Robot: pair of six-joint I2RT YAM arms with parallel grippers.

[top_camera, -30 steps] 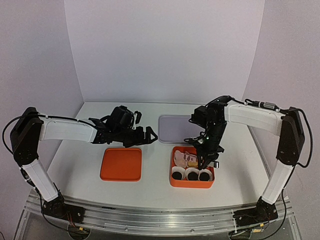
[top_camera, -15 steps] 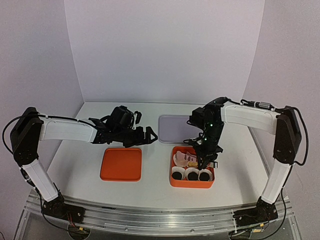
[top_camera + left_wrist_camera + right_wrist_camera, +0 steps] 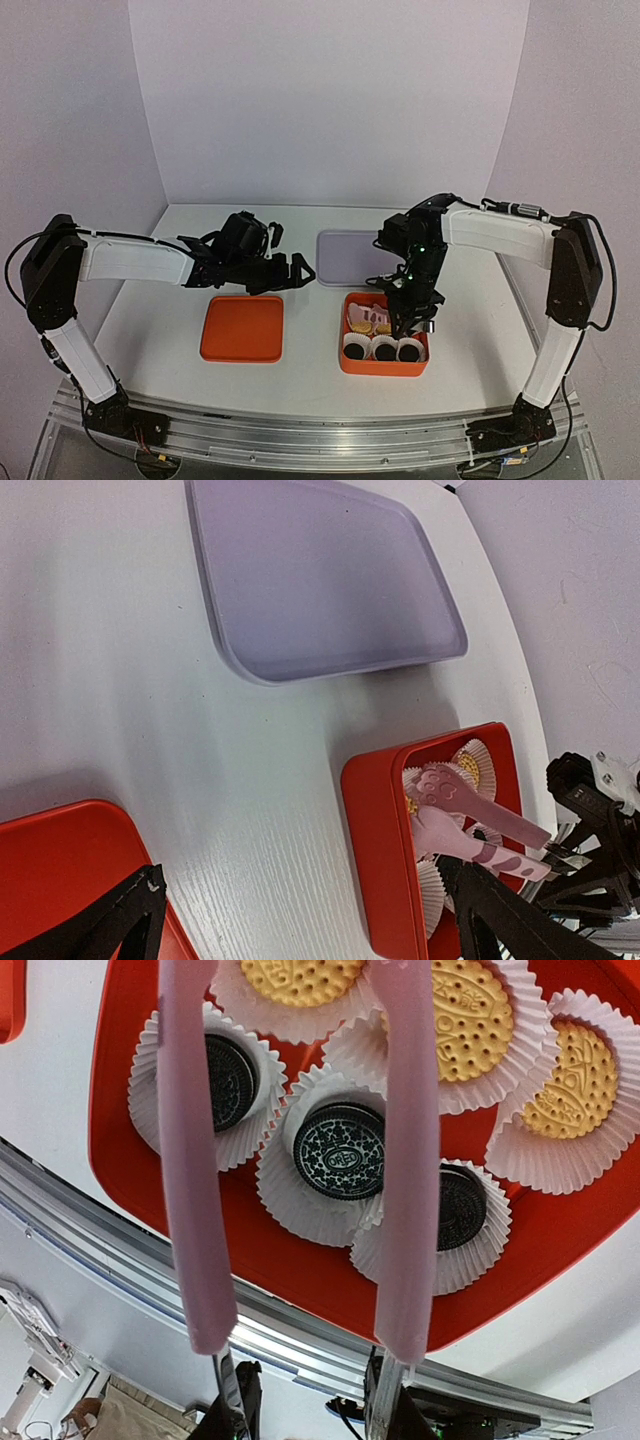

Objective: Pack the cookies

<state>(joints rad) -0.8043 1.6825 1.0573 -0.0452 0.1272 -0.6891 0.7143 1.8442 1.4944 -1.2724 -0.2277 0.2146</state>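
Note:
The red box (image 3: 385,368) holds six white paper cups, each with one cookie. In the right wrist view there are three dark cookies (image 3: 340,1150) in the near row and three golden cookies (image 3: 470,1015) in the far row. My right gripper (image 3: 413,302) is shut on pink tongs (image 3: 195,1160) and holds them over the box. The tong arms stand apart with nothing between their tips. My left gripper (image 3: 290,272) is open and empty, above the table between the orange lid (image 3: 242,328) and the box. The box (image 3: 385,840) and tongs (image 3: 460,810) also show in the left wrist view.
A lilac tray (image 3: 345,258) lies behind the red box, and also shows in the left wrist view (image 3: 320,580). The orange lid lies flat to the left of the box. The table's front rail (image 3: 300,1330) runs just beyond the box's near side.
The right arm has shifted slightly and the tongs have moved a little over the box. The left arm has not moved.

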